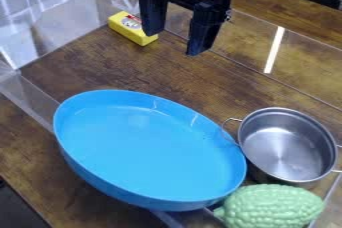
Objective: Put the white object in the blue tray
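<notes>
Yellow box (131,27), steel pot (286,144), wooden table (147,70)

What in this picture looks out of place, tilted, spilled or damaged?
Nothing is spilled or visibly damaged. The blue tray is empty and sits flat. The white object lies at the bottom edge, partly cut off, beside the steel pot. The yellow box lies askew to the table edge. The gripper hangs open above.

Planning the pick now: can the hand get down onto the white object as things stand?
Probably yes. The white object sits uncovered at the near edge, beside the blue tray and steel pot; the hand hovers open far off.
</notes>
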You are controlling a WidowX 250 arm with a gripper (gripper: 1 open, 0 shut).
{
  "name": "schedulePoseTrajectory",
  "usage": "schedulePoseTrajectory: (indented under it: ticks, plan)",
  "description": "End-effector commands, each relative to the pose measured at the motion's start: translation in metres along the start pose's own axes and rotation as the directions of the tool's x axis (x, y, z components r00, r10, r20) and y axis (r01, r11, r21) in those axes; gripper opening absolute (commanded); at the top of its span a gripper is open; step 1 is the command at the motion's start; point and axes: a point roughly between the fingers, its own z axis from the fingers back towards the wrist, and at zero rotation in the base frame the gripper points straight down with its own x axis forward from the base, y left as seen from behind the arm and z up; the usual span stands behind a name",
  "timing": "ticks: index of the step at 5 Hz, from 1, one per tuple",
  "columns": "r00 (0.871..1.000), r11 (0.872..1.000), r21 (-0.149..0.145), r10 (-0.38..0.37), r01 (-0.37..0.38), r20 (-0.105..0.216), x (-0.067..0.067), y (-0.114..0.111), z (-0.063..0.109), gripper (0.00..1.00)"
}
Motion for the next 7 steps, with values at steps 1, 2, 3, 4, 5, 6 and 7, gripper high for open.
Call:
schedulePoseTrajectory:
  ticks: [1,2,3,4,5,6,7]
  plan:
    - [1.0,1.0,-0.003,0.002,-0.002,-0.014,0.0,-0.002,-0.006,1.0]
    - [1.0,1.0,-0.006,0.005,-0.005,-0.027,0.0,-0.005,-0.012,1.0]
    - [0.999,1.0,-0.007,0.004,-0.005,-0.038,0.0,-0.007,-0.017,1.0]
    - [0.999,1.0,-0.009,0.004,-0.005,-0.05,0.0,-0.009,-0.023,1.0]
    - [0.998,1.0,-0.012,0.004,-0.005,-0.06,0.0,-0.012,-0.028,1.0]
    - [0.997,1.0,-0.014,0.003,-0.004,-0.072,0.0,-0.014,-0.034,1.0]
    - [0.997,1.0,-0.016,0.003,-0.004,-0.083,0.001,-0.017,-0.039,1.0]
